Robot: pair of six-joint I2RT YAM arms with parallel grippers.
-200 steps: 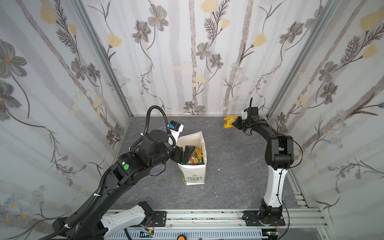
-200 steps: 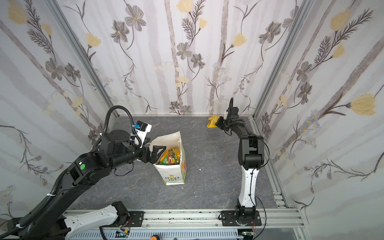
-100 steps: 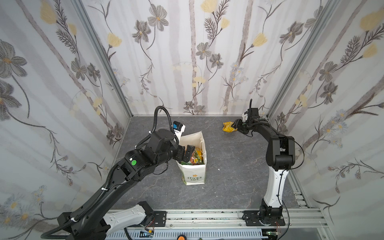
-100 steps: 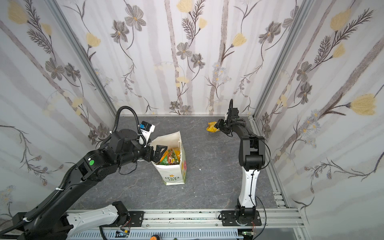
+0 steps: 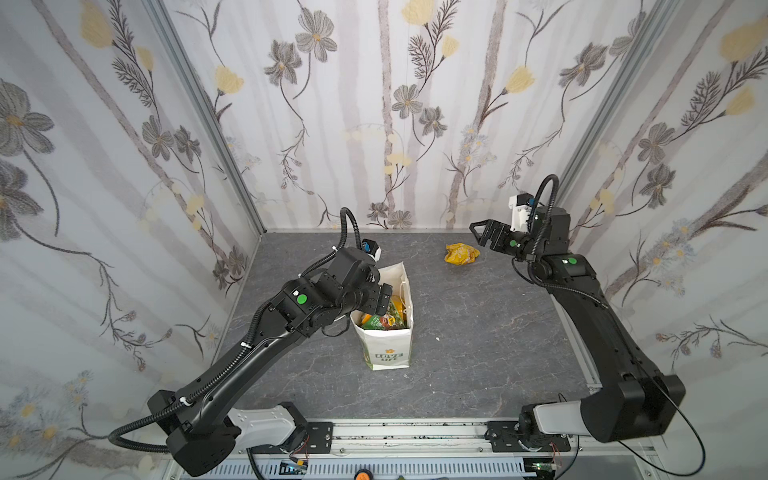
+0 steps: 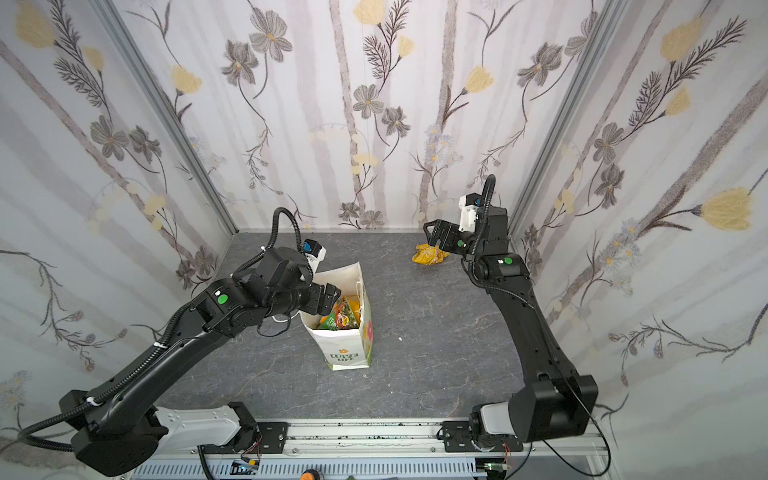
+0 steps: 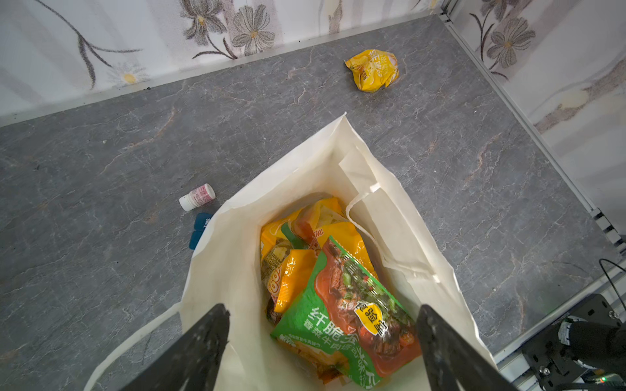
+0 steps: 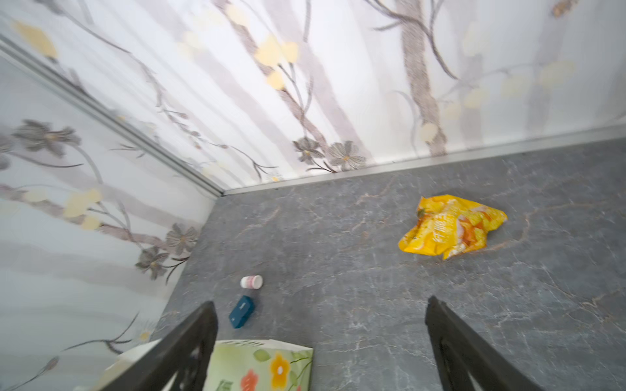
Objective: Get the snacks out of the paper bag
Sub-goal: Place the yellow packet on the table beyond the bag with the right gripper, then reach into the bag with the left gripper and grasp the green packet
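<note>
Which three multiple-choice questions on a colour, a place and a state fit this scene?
1. Which colour is the top packet in the paper bag? A. green B. purple C. black
2. Where lies the yellow packet? A. in the paper bag B. in the right gripper C. on the table
3. How is the right gripper? A. shut B. open, empty C. open around a packet
Answers: 1 A, the left wrist view shows green; 2 C, it lies apart from the bag; 3 B, its jaws stand wide, empty.
</note>
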